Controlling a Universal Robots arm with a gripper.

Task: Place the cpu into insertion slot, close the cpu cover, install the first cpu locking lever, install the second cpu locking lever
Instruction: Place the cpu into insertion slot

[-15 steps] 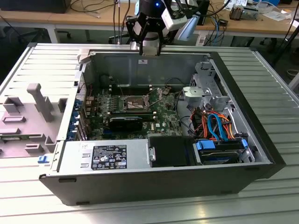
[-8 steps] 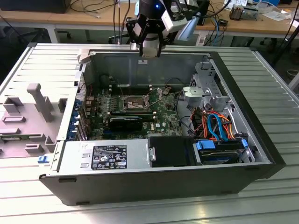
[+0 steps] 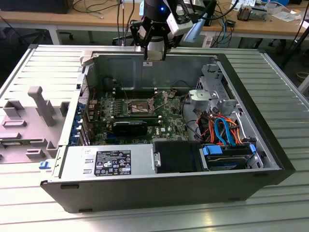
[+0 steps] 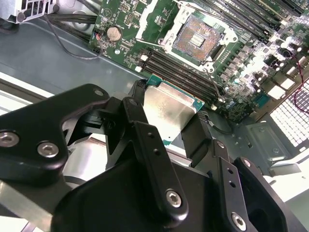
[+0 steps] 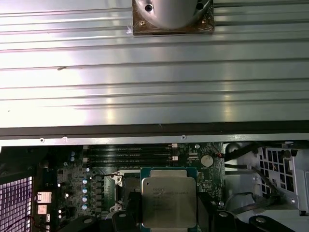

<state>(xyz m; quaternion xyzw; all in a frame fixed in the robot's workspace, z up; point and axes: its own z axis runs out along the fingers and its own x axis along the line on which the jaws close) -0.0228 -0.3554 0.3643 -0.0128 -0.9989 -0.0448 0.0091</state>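
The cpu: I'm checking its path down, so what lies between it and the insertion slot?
In the second wrist view, a row of long narrow black slots runs between the cpu and the insertion slot.

Open PC case (image 3: 169,193) w/ PSU (image 3: 108,162) inside, blue/orange cables (image 3: 223,130) (by drive (image 3: 227,162)); grey fixture (image 3: 29,121) at exterior view's left.
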